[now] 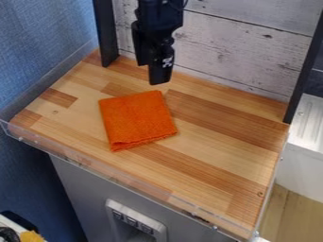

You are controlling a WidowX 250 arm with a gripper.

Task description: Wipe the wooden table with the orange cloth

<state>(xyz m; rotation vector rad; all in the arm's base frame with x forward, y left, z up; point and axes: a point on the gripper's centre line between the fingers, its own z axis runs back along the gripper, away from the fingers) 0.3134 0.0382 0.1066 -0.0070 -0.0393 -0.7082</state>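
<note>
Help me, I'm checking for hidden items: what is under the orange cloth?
The cloth lies on the wooden tabletop, whose boards show around its edges. It covers the spot beneath, so anything else there can't be seen.

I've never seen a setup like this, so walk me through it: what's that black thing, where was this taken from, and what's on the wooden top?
The black thing is a robot arm, coming in from the top edge of the picture. At its lower end is a claw, the part made for grasping. There is just one picture, taken by a fixed camera looking down at a slant.

The wooden top is striped in lighter and darker browns. On it lies an orange cloth, roughly square and apparently folded. Behind stand pale, weathered boards between two dark posts.

As for what's held, I see nothing in the claw. It hangs near the cloth's far edge, and the cloth lies flat on the wood.
</note>
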